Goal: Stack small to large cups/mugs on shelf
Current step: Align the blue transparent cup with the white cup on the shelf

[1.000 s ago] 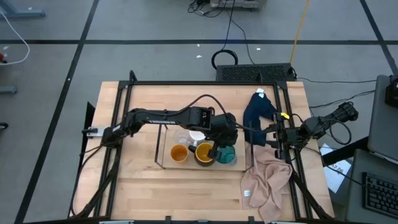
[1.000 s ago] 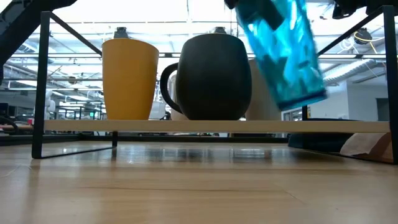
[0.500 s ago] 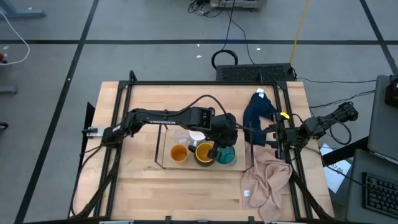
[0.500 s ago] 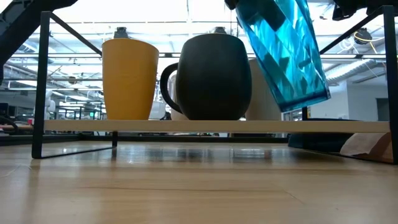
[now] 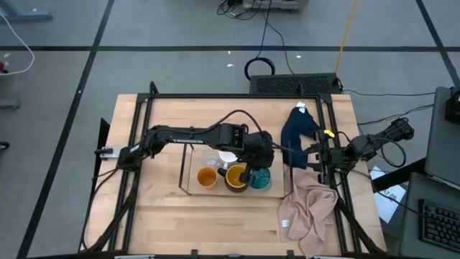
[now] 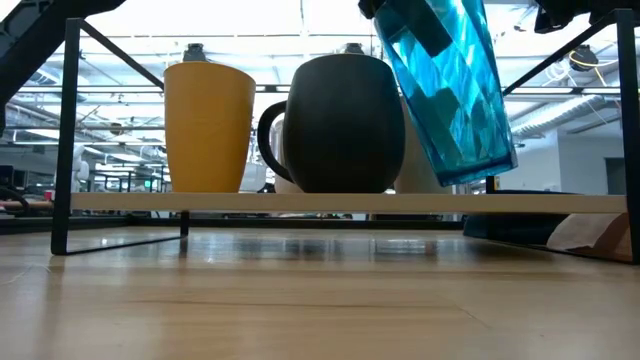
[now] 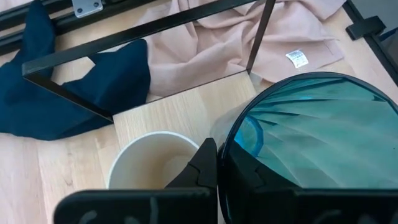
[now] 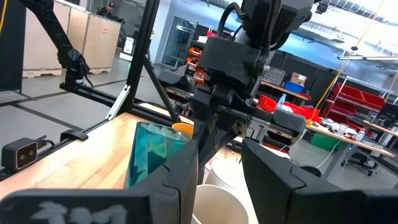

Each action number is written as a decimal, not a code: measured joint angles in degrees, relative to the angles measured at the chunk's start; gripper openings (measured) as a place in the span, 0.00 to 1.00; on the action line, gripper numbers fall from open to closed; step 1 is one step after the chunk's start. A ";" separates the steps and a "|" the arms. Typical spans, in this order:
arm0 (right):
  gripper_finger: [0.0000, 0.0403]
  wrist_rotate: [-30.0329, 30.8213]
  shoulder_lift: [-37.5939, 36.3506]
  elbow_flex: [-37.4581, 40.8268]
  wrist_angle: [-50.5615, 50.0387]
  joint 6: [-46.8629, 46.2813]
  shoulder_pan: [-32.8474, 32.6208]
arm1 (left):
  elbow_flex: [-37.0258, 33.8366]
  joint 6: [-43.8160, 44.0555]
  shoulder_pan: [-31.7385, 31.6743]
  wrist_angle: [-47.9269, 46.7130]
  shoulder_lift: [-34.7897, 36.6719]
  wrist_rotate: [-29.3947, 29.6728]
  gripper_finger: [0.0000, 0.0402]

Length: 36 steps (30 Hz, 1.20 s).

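Note:
My left gripper [image 5: 250, 171] reaches over the right end of the shelf [image 5: 215, 191] and is shut on the teal patterned cup [image 6: 450, 90]. The cup hangs tilted just above the shelf board [image 6: 300, 203]. On the board stand the orange cup [image 6: 209, 128] and the dark mug [image 6: 340, 125] with its yellow inside [image 5: 236, 177]. The beige-grey cup [image 7: 152, 163] stands behind them, under the teal cup. The clear glass [image 5: 208, 158] and the white mug [image 5: 228, 156] stand farther back. My right gripper [image 8: 221, 186] waits open at the table's right edge. My left gripper pinches the teal cup's rim [image 7: 231, 144], one finger [image 7: 206, 167] outside the wall and the other inside the mouth. The fingers come from above, slanting down. The cup is lifted clear of the shelf and tilted, its base [image 6: 470, 172] swung toward the low view's right.
A dark blue cloth [image 5: 298, 129] and a pink cloth [image 5: 307, 208] lie right of the shelf. The shelf's black wire uprights [image 6: 70, 130] stand at its ends. Black frame rails [image 5: 136, 144] run along the table's sides. Bare wood shows near the front edge [image 5: 215, 223].
The teal cup has swung in my left gripper's hold and sunk a little toward the shelf board. Its base first moved outward toward the shelf's right end, then came back somewhat. The arms have otherwise kept their places.

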<state>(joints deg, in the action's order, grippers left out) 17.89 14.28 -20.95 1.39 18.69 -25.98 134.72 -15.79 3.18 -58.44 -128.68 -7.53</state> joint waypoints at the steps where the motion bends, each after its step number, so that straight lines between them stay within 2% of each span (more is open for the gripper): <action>1: 0.29 0.00 0.00 0.00 0.00 0.01 0.00 | 0.00 0.04 0.00 0.00 0.00 0.02 0.01; 23: 0.29 -0.07 0.02 0.02 -0.46 -0.01 -0.02 | 0.06 1.11 -0.72 0.33 -1.11 0.04 0.04; 31: 0.29 -0.07 0.02 0.02 -0.55 -0.92 -0.01 | 0.06 1.62 -0.74 1.75 -1.11 0.05 0.12; 36: 0.29 -0.07 0.02 0.02 -1.23 -1.50 -0.01 | 0.06 2.86 -1.23 1.29 -1.11 -0.02 0.14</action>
<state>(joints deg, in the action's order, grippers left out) 17.82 14.31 -20.93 0.16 17.19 -25.98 134.78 -12.93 1.95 -57.14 -129.80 -7.55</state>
